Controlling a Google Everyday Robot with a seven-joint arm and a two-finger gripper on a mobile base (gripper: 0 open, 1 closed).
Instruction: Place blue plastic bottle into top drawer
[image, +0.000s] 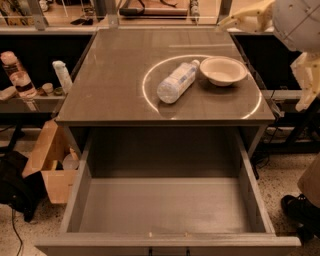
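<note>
The blue plastic bottle (177, 81) lies on its side on the grey table top (115, 75), inside a bright ring of light, with its white cap pointing toward a white bowl (223, 71) just to its right. The top drawer (165, 207) stands pulled out below the table's front edge, with a bare grey floor. My gripper (223, 23) hangs at the far right corner of the table, above and behind the bowl and well apart from the bottle. It holds nothing that I can see.
My cream gripper fingers and round white hand (297, 20) fill the top right. A cardboard box (50, 165) stands on the floor left of the drawer. A pink-capped bottle (15, 72) and an opaque white bottle (62, 75) stand on a left shelf. A dark shoe (300, 210) is at the lower right.
</note>
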